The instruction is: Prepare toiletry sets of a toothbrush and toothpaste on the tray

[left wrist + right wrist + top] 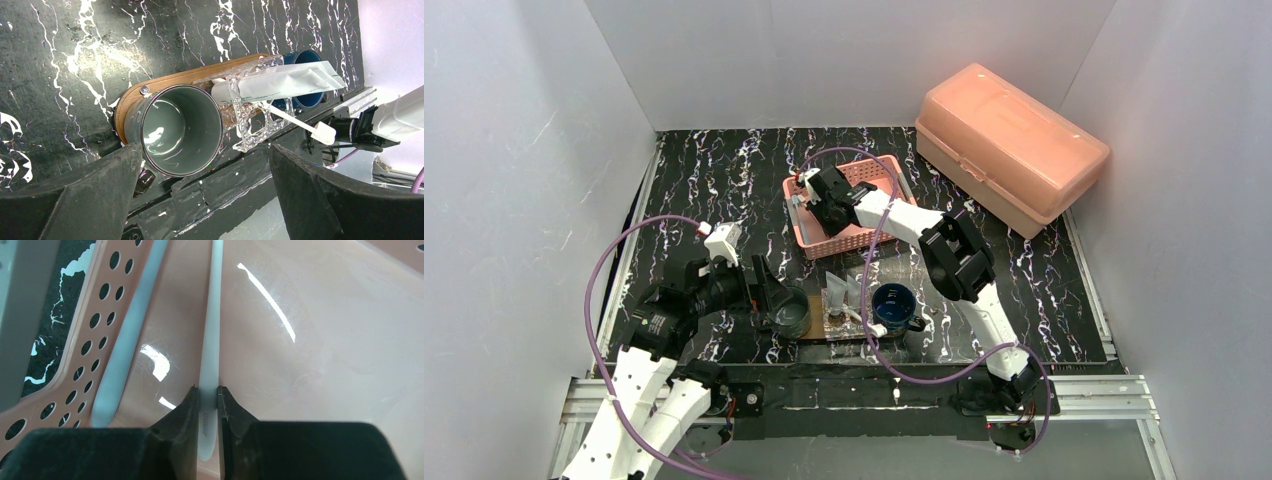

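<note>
We see the right gripper (209, 395) down inside the pink mesh basket (75, 365), jaws pinched together on a white toothbrush (210, 335) near its rounded end. The stick runs along the basket floor, and a second toothbrush (120, 360) lies just beside it by the perforated wall

The left gripper (205, 150) has its jaws spread wide apart, hovering at the grey-green cup (175, 130) and gripping nothing; we see nothing inside that cup

The wooden tray (165, 85) carries the three cups in a row. The clear faceted glass (250, 125) in the middle holds two toothpaste tubes (285, 82) and a white brush (300, 122), with the dark blue mug (892, 305) next to it

The salmon lidded box (1009, 145) sits far right
</note>
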You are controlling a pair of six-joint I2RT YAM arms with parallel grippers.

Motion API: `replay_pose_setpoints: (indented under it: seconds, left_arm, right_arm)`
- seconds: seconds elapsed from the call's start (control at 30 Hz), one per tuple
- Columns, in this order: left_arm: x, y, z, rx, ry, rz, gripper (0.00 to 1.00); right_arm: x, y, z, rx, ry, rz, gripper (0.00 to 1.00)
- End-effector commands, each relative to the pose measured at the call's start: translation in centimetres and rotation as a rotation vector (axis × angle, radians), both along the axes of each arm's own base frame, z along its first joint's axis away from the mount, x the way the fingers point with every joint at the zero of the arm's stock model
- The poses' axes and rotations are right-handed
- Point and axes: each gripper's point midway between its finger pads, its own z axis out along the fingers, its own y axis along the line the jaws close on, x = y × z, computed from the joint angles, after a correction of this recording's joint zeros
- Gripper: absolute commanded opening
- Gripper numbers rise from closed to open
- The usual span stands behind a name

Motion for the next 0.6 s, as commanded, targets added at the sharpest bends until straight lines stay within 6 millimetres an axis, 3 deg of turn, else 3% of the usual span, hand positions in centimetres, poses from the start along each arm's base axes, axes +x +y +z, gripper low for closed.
replay_pose_setpoints:
  seconds: [0.0, 0.57]
  left_arm:
    - [0.0, 0.0, -0.3, 0.004, 0.001, -0.013, 0.98]
    - [0.1, 0.0, -0.3, 0.005, 0.003, -0.009, 0.98]
  right_arm:
    - [0.7, -0.2, 2.8, 0.005, -0.056, -0.002, 0.01]
    - [1.6, -1.3, 10.1, 0.026, -0.196, -0.011, 0.01]
